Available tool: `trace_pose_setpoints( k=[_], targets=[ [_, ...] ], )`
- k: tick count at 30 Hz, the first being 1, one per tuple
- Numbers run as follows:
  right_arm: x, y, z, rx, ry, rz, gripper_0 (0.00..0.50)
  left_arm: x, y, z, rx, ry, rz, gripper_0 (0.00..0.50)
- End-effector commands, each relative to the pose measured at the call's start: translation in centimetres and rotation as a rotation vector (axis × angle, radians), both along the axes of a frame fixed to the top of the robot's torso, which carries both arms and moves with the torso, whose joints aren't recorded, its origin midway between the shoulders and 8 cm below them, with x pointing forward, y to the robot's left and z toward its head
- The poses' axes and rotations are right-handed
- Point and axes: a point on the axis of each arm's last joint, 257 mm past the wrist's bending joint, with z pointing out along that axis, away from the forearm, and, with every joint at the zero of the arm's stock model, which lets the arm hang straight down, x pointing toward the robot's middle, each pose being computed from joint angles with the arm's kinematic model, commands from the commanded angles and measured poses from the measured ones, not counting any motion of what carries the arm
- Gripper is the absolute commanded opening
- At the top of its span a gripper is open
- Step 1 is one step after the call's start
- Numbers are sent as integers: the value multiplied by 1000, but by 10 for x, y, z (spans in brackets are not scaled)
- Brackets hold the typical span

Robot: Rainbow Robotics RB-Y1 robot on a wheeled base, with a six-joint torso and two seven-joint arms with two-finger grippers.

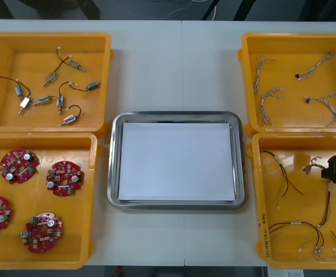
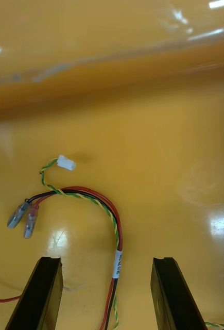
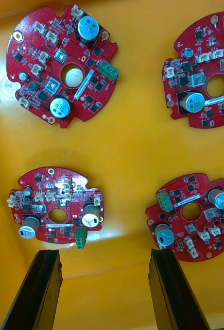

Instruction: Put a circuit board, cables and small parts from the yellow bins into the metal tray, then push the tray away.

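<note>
Light table (image 1: 174, 63), metal tray (image 1: 115, 161) at ctr, white inside. L near yellow bin (image 1: 78, 245) holds four round red circuit boards (image 1: 64, 178). R near yellow bin (image 1: 301, 210) holds red-yellow cables (image 1: 289, 224). L gripper (image 3: 104, 294) hangs over the L near yellow bin, fingers wide apart, gripping nothing, w/ the nearest board (image 3: 57, 214) just beyond the fingertips. R gripper (image 2: 109, 296) sits low in the R near yellow bin, likewise spread wide. One red-yellow cable (image 2: 118, 263) lies btw its fingers, not pinched.
</note>
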Motion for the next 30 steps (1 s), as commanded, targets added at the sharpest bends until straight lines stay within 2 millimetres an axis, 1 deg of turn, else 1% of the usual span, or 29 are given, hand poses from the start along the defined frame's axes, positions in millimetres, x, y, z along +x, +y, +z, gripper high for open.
trace_pose_setpoints(
  k=[1,6,10,20,23,30],
  targets=[
    [-8,-15,-3,-52,10,8,500,-12,0,-17,52,35,-98,500],
    [-9,-16,-8,-49,2,1,500,-11,5,-36,44,27,-101,500],
    [-8,-11,-13,-36,-10,-2,500,-11,11,-48,53,20,-111,500],
    [-7,-10,-21,-35,-30,-10,500,-11,17,-64,60,5,-127,500],
    [-6,-7,-24,-29,-39,-15,500,-11,23,-70,67,3,-125,500],
    [-4,-3,-28,-20,-53,-27,500,-12,23,-77,67,2,-139,500]
  ],
)
